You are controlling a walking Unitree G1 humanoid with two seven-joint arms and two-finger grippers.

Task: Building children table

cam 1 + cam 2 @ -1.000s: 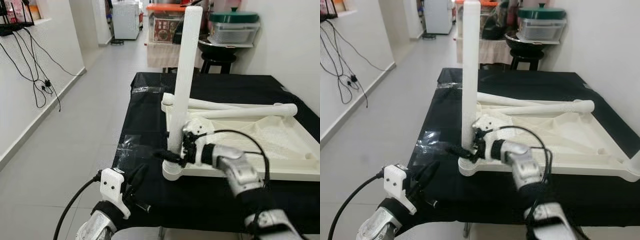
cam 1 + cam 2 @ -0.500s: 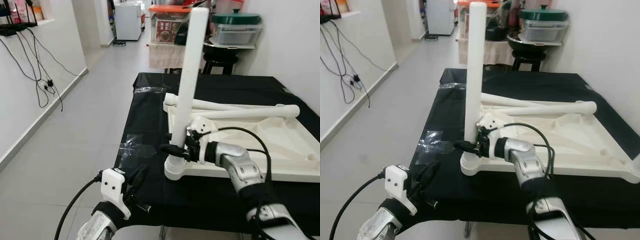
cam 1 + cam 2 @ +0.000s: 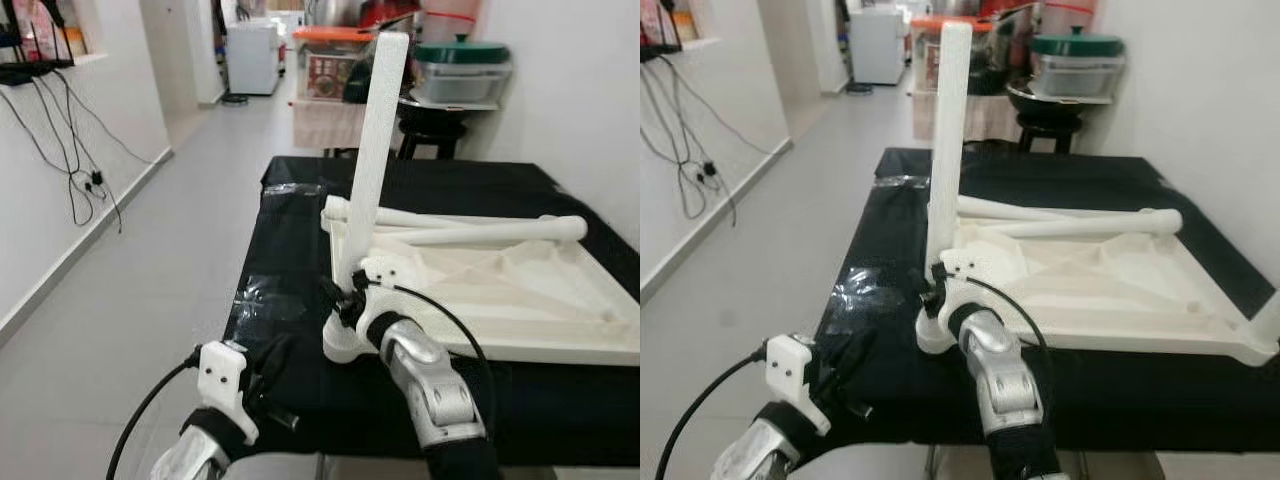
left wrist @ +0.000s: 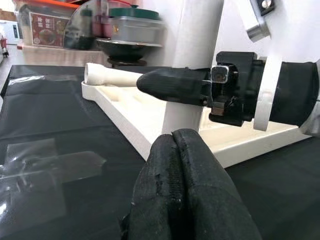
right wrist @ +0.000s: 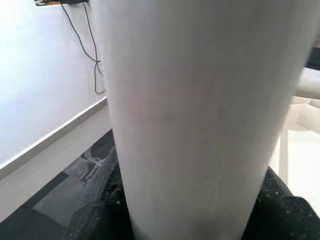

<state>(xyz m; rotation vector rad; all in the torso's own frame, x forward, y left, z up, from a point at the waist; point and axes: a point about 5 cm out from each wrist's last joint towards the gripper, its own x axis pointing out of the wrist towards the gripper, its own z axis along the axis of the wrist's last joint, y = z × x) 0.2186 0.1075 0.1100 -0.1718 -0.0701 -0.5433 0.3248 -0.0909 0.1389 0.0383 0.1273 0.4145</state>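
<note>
The right hand [image 3: 345, 305] is clamped around the foot of the white table leg [image 3: 372, 150], whose long axis rises nearly upright from the upturned tabletop's [image 3: 560, 330] near-left corner socket, while the closed, empty left hand [image 3: 275, 365] hangs nearby, lower left.

White walls [image 3: 560, 90] both sides, pale tiled floor [image 3: 150, 260] running down a corridor. Black cables [image 3: 75, 165] hang on the left wall under a shelf [image 3: 35, 65]. Table under a black cloth [image 3: 470, 180], clear tape patch [image 3: 265, 295] near its left edge. Behind it: black stool [image 3: 432, 128] with a green-lidded container [image 3: 462, 68], orange-lidded box [image 3: 330, 62], white appliance [image 3: 252, 58] far back. Even, bright light.
</note>
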